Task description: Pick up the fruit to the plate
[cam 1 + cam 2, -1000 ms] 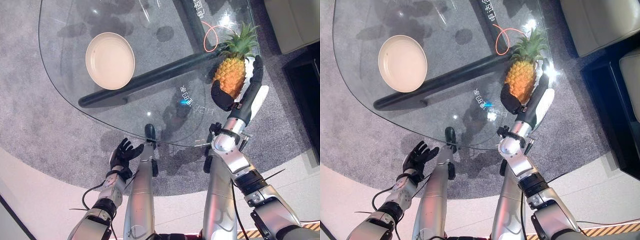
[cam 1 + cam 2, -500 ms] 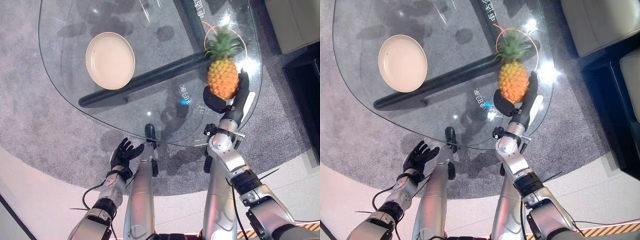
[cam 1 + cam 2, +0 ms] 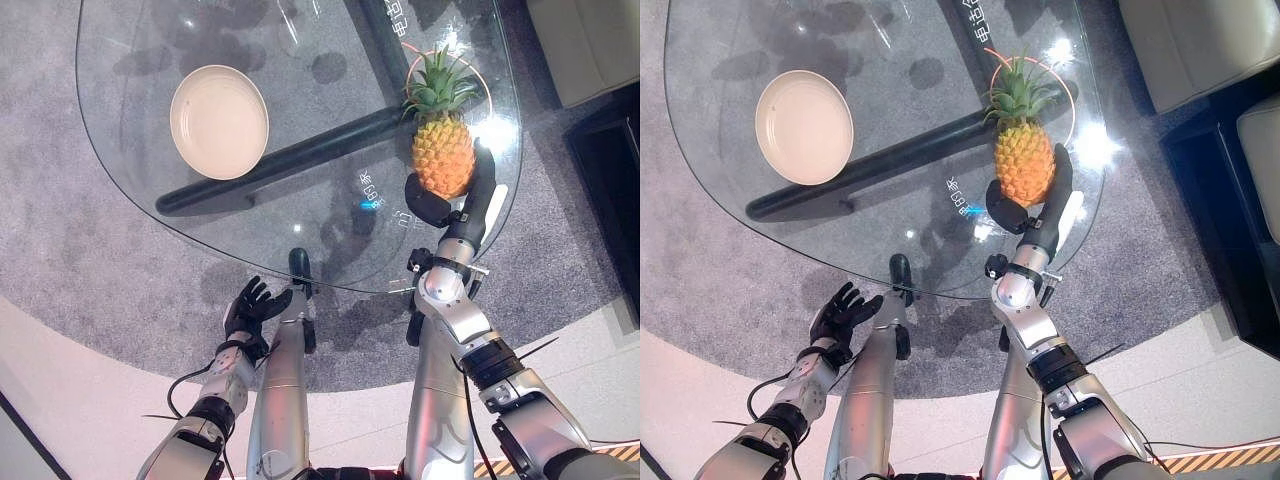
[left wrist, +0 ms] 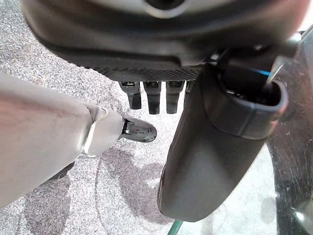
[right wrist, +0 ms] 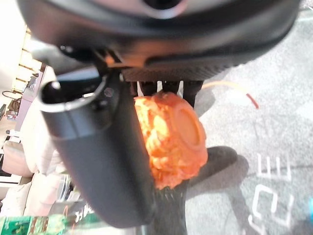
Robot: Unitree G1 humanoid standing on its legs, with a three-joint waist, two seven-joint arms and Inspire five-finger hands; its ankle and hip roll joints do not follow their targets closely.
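An orange pineapple (image 3: 443,155) with a green crown lies on its side over the right end of the glass table (image 3: 135,140). My right hand (image 3: 478,190) is shut on it, thumb on its near left side and fingers up its right side. In the right wrist view the pineapple's base (image 5: 171,137) sits between the thumb (image 5: 98,152) and the fingers. The cream plate (image 3: 218,121) lies far off on the table's left part, with nothing in it. My left hand (image 3: 252,308) hangs open below the table's near edge, over the carpet.
A dark bar (image 3: 290,155) runs under the glass between plate and pineapple. An orange cable loop (image 3: 412,72) lies behind the pineapple. A pale sofa (image 3: 590,40) and a dark unit (image 3: 610,160) stand to the right of the table.
My right hand has carried the pineapple a little to the left and turned its crown more straight ahead. The left hand and the plate stay where they were.
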